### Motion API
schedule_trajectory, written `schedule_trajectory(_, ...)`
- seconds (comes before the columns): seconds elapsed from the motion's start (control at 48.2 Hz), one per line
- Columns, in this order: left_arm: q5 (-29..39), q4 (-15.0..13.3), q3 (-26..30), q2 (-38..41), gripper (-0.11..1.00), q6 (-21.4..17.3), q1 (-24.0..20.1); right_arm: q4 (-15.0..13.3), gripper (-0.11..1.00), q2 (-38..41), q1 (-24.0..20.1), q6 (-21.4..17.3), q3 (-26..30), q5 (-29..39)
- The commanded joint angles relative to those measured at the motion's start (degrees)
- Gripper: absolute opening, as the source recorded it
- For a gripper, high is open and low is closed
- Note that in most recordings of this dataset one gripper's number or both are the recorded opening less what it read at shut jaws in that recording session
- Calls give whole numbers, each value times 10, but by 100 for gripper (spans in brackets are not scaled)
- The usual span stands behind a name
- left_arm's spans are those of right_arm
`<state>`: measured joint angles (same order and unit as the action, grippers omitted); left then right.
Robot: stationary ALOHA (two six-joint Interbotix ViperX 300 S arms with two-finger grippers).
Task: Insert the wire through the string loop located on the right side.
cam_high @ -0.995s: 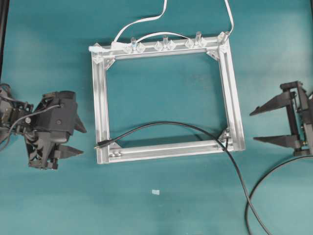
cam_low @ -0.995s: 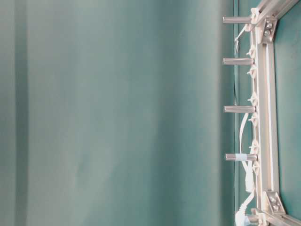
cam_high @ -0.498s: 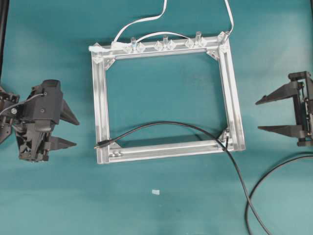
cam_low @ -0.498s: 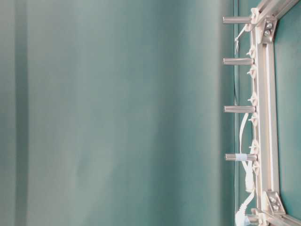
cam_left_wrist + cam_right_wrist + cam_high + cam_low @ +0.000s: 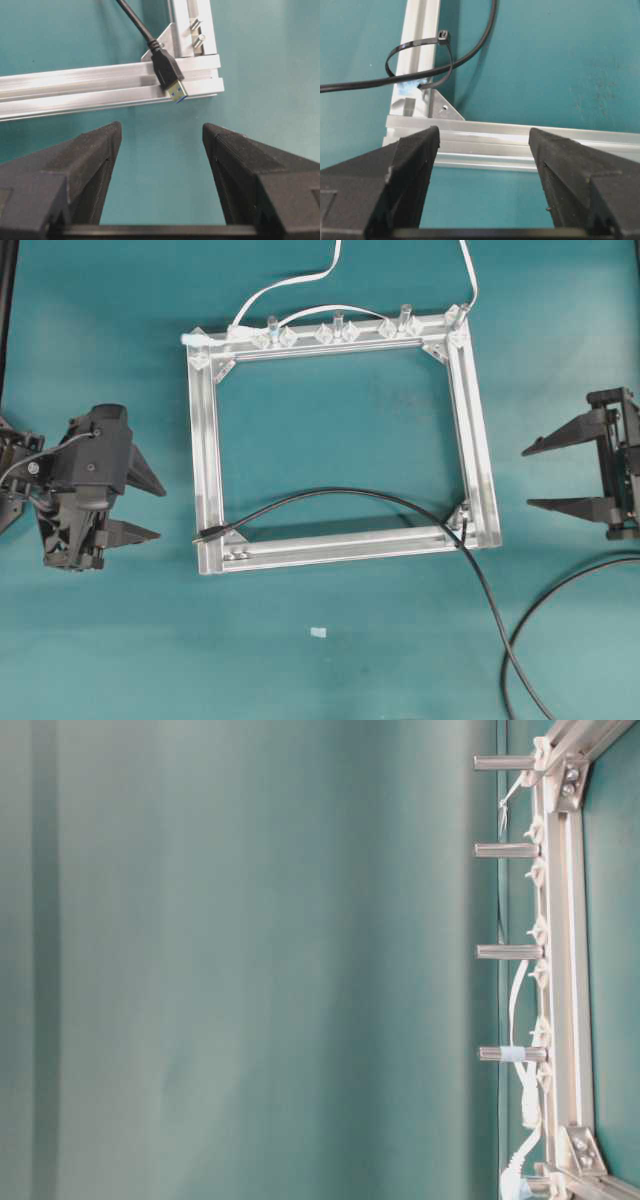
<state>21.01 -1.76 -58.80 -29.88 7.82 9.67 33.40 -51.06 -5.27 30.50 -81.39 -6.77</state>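
An aluminium frame (image 5: 335,440) lies flat on the teal table (image 5: 330,670). The wire (image 5: 330,494) comes in from the near right, crosses the frame's near right corner and arcs left across the opening; its plug (image 5: 208,533) rests on the near left corner, metal tip just past the frame's outer edge. In the left wrist view the plug (image 5: 169,74) lies on the rail, untouched, beyond the claw. At the near right corner, the right wrist view shows a thin dark loop (image 5: 420,57) standing up from the rail with a light-blue speck at its foot, and the wire (image 5: 395,77) runs through it. The left gripper (image 5: 150,508) sits left of the frame, jaws spread wide and holding nothing. The right gripper (image 5: 535,478) sits well right of the frame, jaws likewise apart and empty. A white cable (image 5: 290,285) trails off the far rail.
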Motion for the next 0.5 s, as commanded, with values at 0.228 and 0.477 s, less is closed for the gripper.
schedule_trajectory(0.228, -4, 2, 4, -2, 67, -4, -8, -1, 80, 7, 5, -1, 10, -4)
schedule_trajectory(0.477, -26, 2, 29, 0, 67, -5, -15, -2, 80, 12, 8, 0, 28, -9)
